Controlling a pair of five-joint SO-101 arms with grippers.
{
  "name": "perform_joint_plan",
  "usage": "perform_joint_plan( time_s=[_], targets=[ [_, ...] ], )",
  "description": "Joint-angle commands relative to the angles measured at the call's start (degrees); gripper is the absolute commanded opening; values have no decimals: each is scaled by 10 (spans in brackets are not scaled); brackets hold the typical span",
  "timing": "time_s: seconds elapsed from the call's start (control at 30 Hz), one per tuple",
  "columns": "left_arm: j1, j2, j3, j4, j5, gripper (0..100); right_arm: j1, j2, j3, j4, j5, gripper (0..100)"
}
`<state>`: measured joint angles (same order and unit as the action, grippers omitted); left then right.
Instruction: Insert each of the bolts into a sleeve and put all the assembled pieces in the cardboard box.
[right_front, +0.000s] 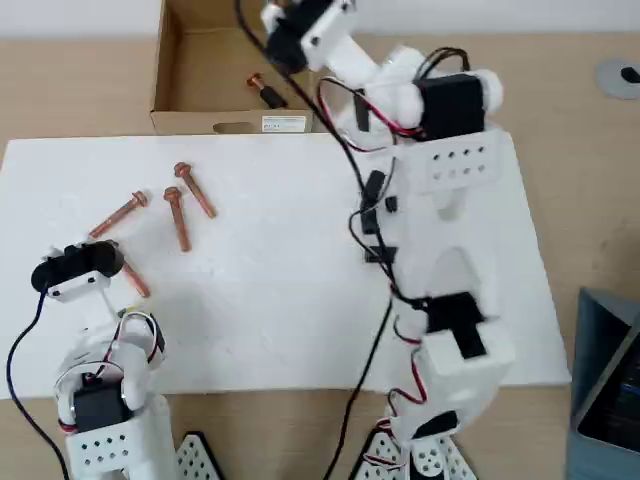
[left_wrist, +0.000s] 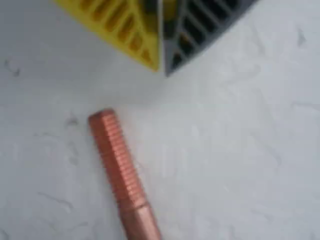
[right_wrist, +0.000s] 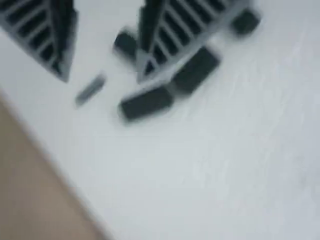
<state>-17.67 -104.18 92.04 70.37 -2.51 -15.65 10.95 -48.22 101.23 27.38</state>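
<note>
Four copper bolts lie on the white foam board in the high view. Three are loosely grouped toward its left part, and a fourth bolt sits just beside the left gripper near the board's left edge. The left wrist view gives us the close detail: the yellow finger and the dark one are pressed together with nothing between them. The fourth bolt's threaded end lies on the foam a little apart from their tips.

In the right wrist view we find the right gripper with its fingers spread wide above the foam, and dark sleeves lying loose near the tips.

From above, the right arm runs along the board's right part toward the cardboard box. One assembled piece, a bolt in a black sleeve, lies on the box floor.

The board rests on a tan table, and the box stands against the board's far edge. A black cable crosses the foam beside the right arm.

In the right wrist view the board's edge, with tan table beyond it, runs close to the right gripper. The grouped bolts lie well apart from the right arm and the cable, with white foam between. A dark grey case stands at the table's right edge.
</note>
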Motion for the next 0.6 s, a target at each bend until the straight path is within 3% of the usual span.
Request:
perform_joint_plan(
  time_s=[0.0, 0.33, 0.5, 0.57],
  targets=[
    [-4, -3, -2, -11, -3, 4, 22, -87, 114, 12, 2, 110],
    [-4, -3, -2, -11, -3, 4, 31, -204, 415, 11, 11, 111],
    [-4, -3, -2, -11, -3, 4, 32, -211, 498, 11, 168, 111],
    [-4, -3, -2, -11, -3, 4, 41, -209, 530, -5, 194, 112]
  ],
)
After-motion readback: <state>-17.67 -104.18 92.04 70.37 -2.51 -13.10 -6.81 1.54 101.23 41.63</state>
